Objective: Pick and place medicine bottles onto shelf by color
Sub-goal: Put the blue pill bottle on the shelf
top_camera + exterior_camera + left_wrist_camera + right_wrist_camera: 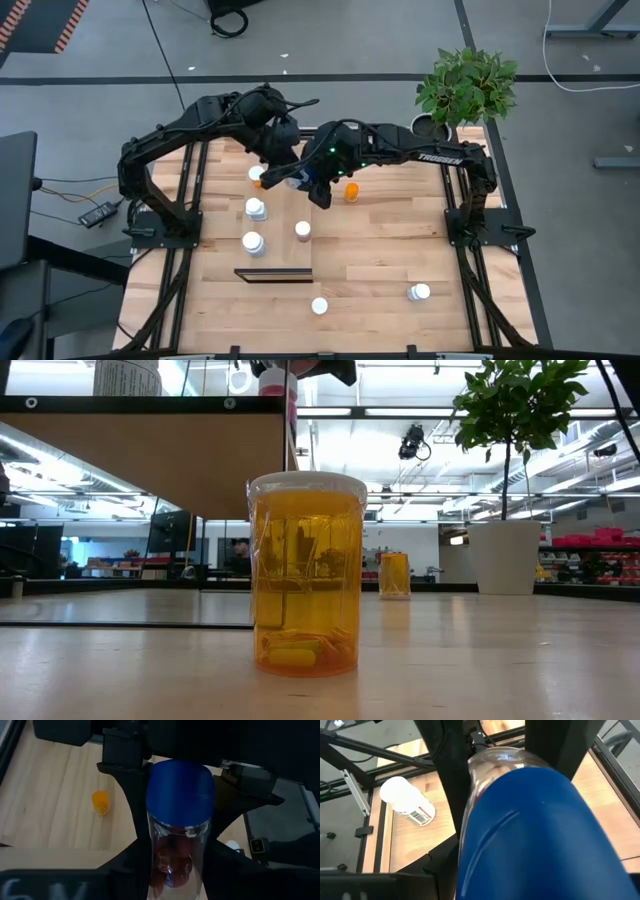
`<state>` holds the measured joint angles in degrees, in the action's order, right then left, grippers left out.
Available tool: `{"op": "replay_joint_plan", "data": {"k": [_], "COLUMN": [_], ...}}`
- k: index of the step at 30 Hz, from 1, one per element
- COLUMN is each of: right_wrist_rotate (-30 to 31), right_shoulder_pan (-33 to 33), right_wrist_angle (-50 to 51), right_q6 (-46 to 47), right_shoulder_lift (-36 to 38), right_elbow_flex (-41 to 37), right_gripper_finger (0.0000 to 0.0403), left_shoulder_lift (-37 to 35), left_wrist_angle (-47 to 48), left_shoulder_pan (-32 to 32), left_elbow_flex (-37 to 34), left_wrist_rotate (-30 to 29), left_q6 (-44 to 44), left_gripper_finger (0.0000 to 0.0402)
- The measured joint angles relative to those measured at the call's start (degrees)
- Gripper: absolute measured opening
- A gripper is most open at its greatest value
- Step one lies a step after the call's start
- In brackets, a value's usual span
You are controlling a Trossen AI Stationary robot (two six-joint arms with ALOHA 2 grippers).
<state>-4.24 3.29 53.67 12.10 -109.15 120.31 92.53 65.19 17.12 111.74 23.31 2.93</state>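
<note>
Both grippers clamp your blue-capped bottle [180, 820]: left gripper [175, 870] on the clear body, right gripper [520, 820] at the cap. It looks light and slick; hold mid-body.

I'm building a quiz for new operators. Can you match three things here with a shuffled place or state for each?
1. blue-capped clear pill bottle
2. orange translucent pill bottle
3. leafy green plant in a white pot

A. yellow capsule inside
B. table corner on the right arm's side
C. held between left gripper and right gripper

Pairs: 1-C, 2-A, 3-B
</note>
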Motion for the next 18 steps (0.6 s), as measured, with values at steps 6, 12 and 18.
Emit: {"op": "replay_joint_plan", "data": {"k": [6,12,18], "right_wrist_rotate": [-1.6,-1.9,-2.1], "right_shoulder_pan": [0.0,-0.1,-0.1], "right_wrist_angle": [-5.0,-5.6,-7.3], "right_q6": [0.2,0.4,0.6], "right_shoulder_lift": [0.0,0.0,-0.1], "right_elbow_flex": [-0.1,-0.1,-0.1], "right_gripper_finger": [0.0212,0.0212,0.0212], "left_shoulder_lift": [-0.1,-0.1,-0.5], "left_wrist_angle": [0.3,1.4,2.0], "left_shoulder_pan": [0.0,0.1,0.3], "left_elbow_flex": [0.0,0.1,0.1], "left_wrist_rotate": [1.7,2.4,2.6], "left_q6": [0.3,0.5,0.6], "left_gripper_finger": [0.0127,0.0126,0.0126]}}
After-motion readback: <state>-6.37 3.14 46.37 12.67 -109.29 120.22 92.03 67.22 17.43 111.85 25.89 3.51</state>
